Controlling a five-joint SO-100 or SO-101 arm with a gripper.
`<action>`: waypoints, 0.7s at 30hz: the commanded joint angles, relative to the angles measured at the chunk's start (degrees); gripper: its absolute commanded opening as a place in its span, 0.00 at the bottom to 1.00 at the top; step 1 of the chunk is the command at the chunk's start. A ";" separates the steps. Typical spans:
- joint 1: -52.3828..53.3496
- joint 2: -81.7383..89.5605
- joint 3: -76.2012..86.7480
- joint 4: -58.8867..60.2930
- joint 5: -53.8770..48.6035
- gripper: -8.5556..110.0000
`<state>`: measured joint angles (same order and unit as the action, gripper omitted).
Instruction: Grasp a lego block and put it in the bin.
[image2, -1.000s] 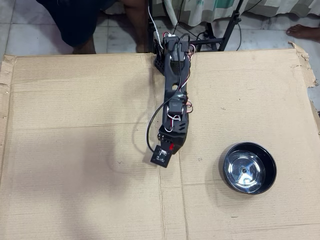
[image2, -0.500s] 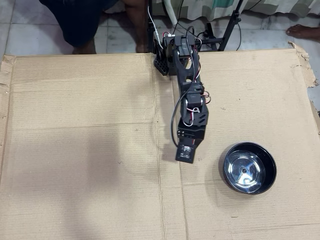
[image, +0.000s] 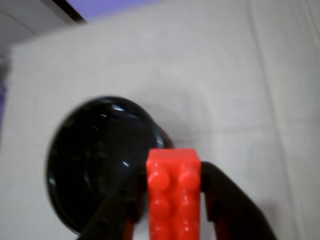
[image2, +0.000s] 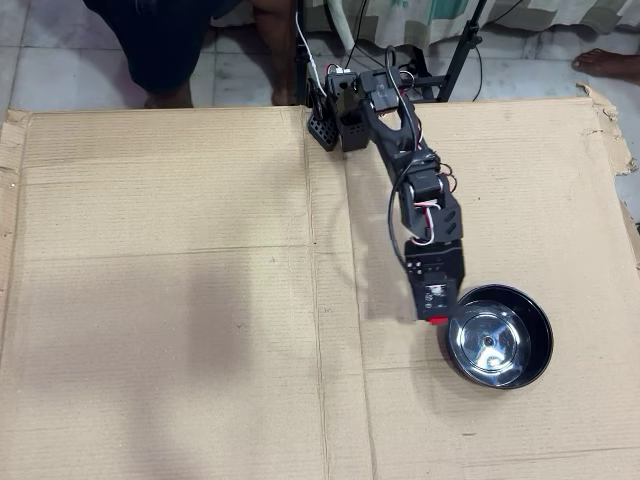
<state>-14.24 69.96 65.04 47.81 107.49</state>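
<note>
One lego block (image: 172, 197) sits pinched between the jaws of my gripper (image2: 437, 319), which hangs just beside the near rim of the bin (image2: 540, 345) in the overhead view, not yet over its silver inside. If I let go here, I judge the brick would strike the black rim or drop onto the cardboard (image2: 180, 300) and bounce away. So small a bowl leaves little margin.
</note>
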 joint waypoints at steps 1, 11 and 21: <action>-1.05 3.16 0.70 -5.19 0.35 0.07; -5.89 0.44 1.67 -13.18 0.35 0.07; -8.70 -6.59 1.23 -26.02 0.26 0.07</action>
<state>-23.03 62.84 67.50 24.26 107.49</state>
